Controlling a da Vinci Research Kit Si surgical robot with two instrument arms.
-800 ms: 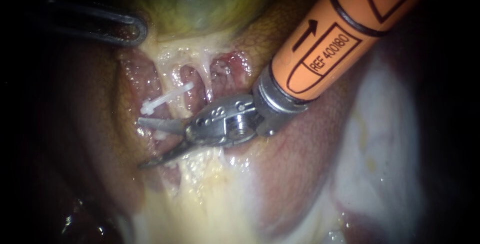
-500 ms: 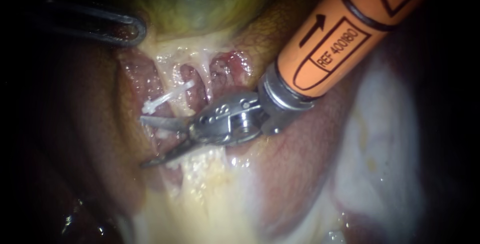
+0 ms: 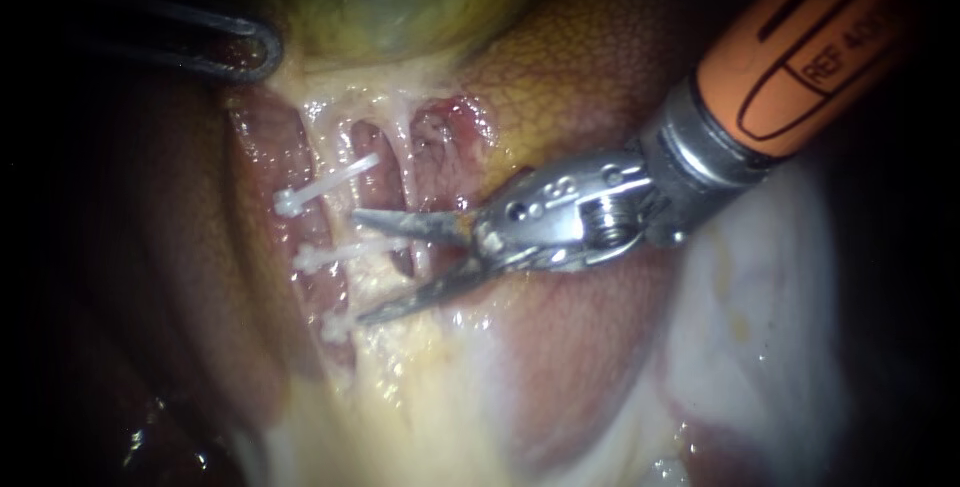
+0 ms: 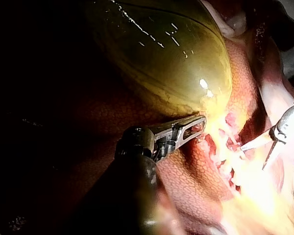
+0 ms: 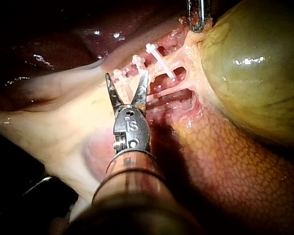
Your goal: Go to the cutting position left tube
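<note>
Right instrument with a fat orange shaft, a shiny silver neck and two thin grey blades. Jaws spread wide in a V, holding nothing. Comes in from the upper right and points across the wet tissue.

Left tube, a thin pale yellow string, just ahead of the blade tips. Hangs down from the round green-yellow gallbladder. Not between the blades. Three small white plastic clips across that tube: top clip, middle clip, bottom clip. Middle clip level with the gap between the blades, one end reaching in toward the gap. Touching a blade or not: cannot tell.

Left instrument, a dark grey metal loop, mostly lost in shadow. Tip right against the pale tissue under the gallbladder. Orange shaft cut off at the edge. Bottom clip half sunk in yellow fat. Lower end of the left tube hard to make out.

Gallbladder smooth and shiny like a balloon. Brown-red liver with a fine net pattern. Red hollows beside the tube. Lumpy, wet, pale yellow fat under the blades.
</note>
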